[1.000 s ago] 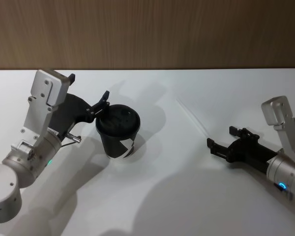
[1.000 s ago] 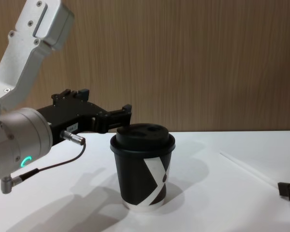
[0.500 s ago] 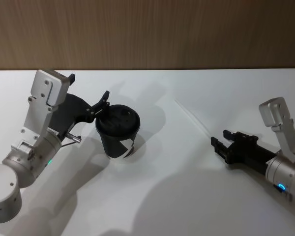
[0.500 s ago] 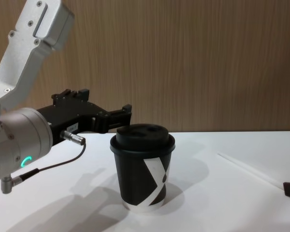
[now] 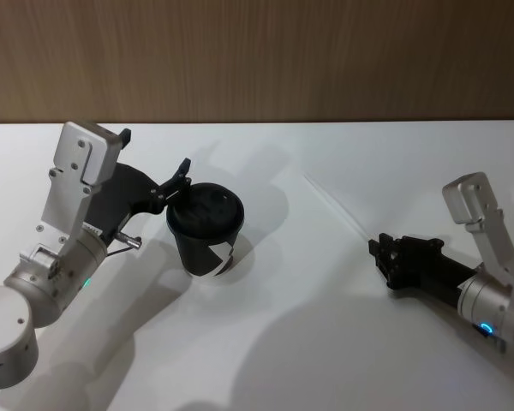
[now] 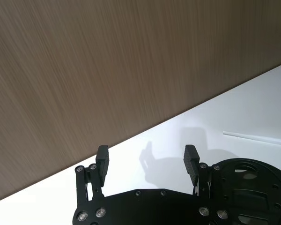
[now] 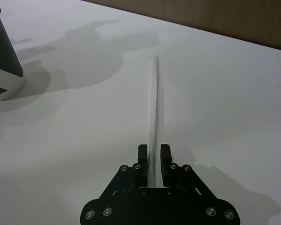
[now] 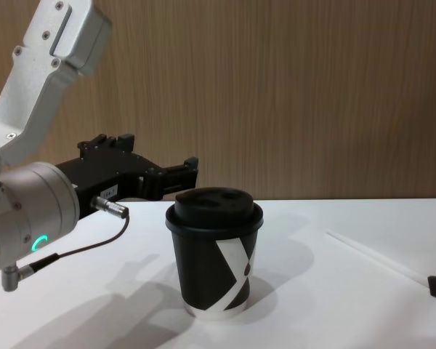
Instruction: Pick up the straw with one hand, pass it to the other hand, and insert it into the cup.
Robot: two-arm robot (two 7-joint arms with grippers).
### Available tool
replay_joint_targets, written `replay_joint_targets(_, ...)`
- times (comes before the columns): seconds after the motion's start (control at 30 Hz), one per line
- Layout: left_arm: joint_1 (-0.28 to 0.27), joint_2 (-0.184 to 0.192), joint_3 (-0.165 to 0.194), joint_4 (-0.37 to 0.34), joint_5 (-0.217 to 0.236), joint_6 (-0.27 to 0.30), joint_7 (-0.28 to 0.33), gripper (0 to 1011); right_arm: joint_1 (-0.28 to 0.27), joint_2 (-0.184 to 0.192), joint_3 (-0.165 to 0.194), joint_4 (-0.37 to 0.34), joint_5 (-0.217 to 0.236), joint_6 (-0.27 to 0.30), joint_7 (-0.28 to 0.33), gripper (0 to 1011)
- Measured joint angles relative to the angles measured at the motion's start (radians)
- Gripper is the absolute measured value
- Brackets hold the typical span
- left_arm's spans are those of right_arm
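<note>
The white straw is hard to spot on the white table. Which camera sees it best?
The right wrist view: the straw stretches out long and clear, its near end between the fingers of the right gripper. The head, chest and left wrist views show it as just a faint thin line.

A small black paper cup [image 5: 207, 247] with a domed black plastic lid stands on the white table [image 5: 265, 342]. The silver-wristed left gripper [image 5: 156, 148] hangs spread beside the lid. The thin white plastic straw [image 5: 336, 205] lies flat, its near end between the black right gripper [image 5: 382, 257]'s narrowed fingers.
</note>
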Motion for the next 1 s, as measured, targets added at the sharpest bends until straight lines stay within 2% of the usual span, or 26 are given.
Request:
replay_joint_targets(0.17, 0.000, 0.000, 0.000, 0.000, 0.000, 0.000, 0.000, 1003, 0.000, 0.004, -0.008, -0.002, 0.000, -0.002, 0.001, 98)
replay_joint_targets(0.43, 0.000, 0.000, 0.000, 0.000, 0.000, 0.000, 0.000, 1003, -0.002, 0.008, -0.016, -0.007, 0.001, -0.012, 0.002, 23)
replay_joint_targets(0.73, 0.000, 0.000, 0.000, 0.000, 0.000, 0.000, 0.000, 1003, -0.012, 0.008, -0.015, -0.019, 0.004, -0.035, -0.004, 1)
replay_joint_targets(1.0, 0.000, 0.000, 0.000, 0.000, 0.000, 0.000, 0.000, 1003, -0.021, -0.005, 0.007, -0.046, 0.017, -0.084, -0.016, 1)
